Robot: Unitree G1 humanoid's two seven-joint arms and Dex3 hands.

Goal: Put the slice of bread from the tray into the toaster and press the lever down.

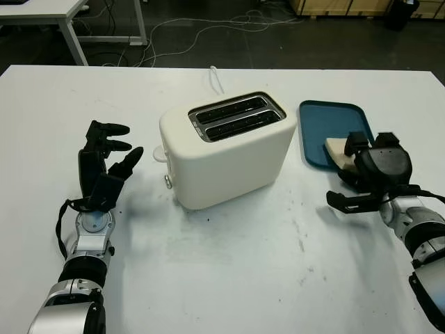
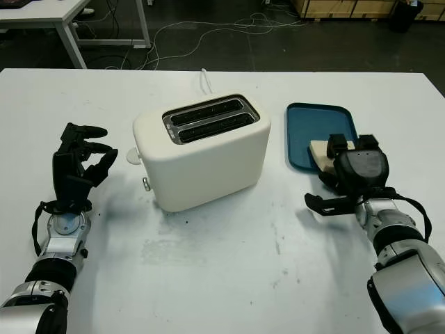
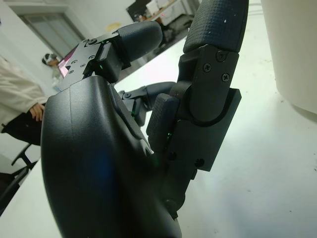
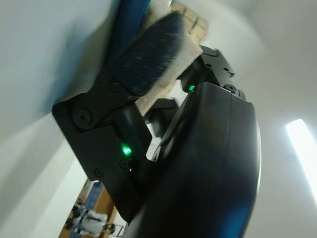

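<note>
Blue plastic marks the tray (image 1: 334,122), and the slice of bread (image 1: 338,148) lies on its near right corner, directly under and just beyond the right hand (image 1: 365,174). In the right wrist view the fingers (image 4: 148,64) press against the slice's edge, but whether they have truly closed on it I cannot tell. From this hand the bread's long side runs roughly along the tray's near rim, away toward the toaster (image 1: 226,149), which stands to its left, near but apart from the tray. The toaster's two slots (image 1: 235,116) face up and look empty; its lever (image 1: 168,181) sits on the end farthest from this hand. Nothing stands between tray and toaster. The left hand (image 1: 104,163) is open, raised off the table (image 1: 243,278), just beside that lever end, so it looks better placed for pressing.
</note>
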